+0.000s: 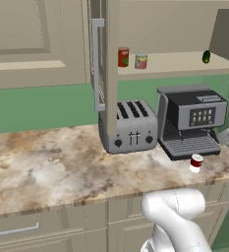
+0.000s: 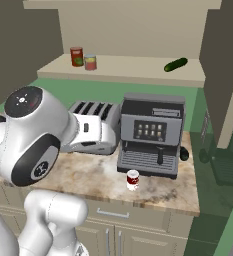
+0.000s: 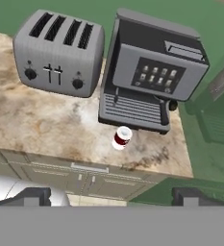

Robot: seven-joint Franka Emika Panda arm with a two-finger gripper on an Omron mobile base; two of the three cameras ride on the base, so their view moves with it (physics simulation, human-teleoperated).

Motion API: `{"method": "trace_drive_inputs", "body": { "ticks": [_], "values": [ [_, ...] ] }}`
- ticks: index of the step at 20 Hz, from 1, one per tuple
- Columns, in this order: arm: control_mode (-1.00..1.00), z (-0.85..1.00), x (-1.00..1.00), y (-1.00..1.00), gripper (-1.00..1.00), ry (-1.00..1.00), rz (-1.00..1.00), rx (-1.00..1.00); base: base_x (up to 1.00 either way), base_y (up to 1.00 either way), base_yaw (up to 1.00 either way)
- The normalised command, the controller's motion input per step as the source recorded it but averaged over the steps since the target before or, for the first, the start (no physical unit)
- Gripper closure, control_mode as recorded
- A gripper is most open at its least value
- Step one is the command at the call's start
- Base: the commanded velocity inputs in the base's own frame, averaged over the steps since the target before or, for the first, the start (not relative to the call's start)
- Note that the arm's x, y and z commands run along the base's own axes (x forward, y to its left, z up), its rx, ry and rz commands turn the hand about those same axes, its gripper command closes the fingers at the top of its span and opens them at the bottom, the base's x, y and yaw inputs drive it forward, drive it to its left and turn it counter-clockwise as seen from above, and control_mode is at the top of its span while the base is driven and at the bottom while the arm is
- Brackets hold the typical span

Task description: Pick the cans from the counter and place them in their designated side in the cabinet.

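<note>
A short can (image 1: 196,163) (image 2: 133,180) (image 3: 122,138), dark red above and white below, stands upright on the counter (image 1: 52,162) (image 2: 88,172) (image 3: 36,115) just in front of the coffee machine. The other small can (image 1: 141,61) (image 2: 90,62), silvery-topped with yellow and red bands, sits on the shelf of the open cabinet (image 1: 175,61) (image 2: 133,70), beside a taller red can (image 1: 123,57) (image 2: 76,56). My gripper (image 3: 112,197) hovers high above the counter's front edge, open and empty, its fingertips (image 3: 34,196) wide apart, the counter can ahead between them.
A grey toaster (image 1: 128,126) (image 2: 93,134) (image 3: 58,53) and a dark coffee machine (image 1: 192,120) (image 2: 150,135) (image 3: 152,72) stand at the back of the counter. The cabinet door with its bar handle (image 1: 97,64) hangs open above the toaster. A dark green object (image 1: 206,56) (image 2: 175,64) lies on the shelf's right.
</note>
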Motion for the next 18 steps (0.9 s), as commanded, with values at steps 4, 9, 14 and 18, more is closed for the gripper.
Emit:
{"method": "trace_drive_inputs", "body": {
  "ticks": [4, 9, 14, 18],
  "values": [
    [-1.00, -0.07, -0.01, 0.00, -1.00, 0.00, 0.00, 0.01, 0.00, 0.00, 0.00],
    [-1.00, -0.10, -0.02, 0.00, -1.00, -0.03, 0.00, 0.01, 0.00, 0.00, 0.00],
    [-1.00, -0.12, -0.01, -0.08, -1.00, -0.04, -0.01, 0.00, 0.00, 0.00, 0.00],
    [-1.00, -0.07, -0.01, -0.08, -1.00, -0.01, -0.04, 0.00, 0.00, 0.00, 0.00]
  ]
}}
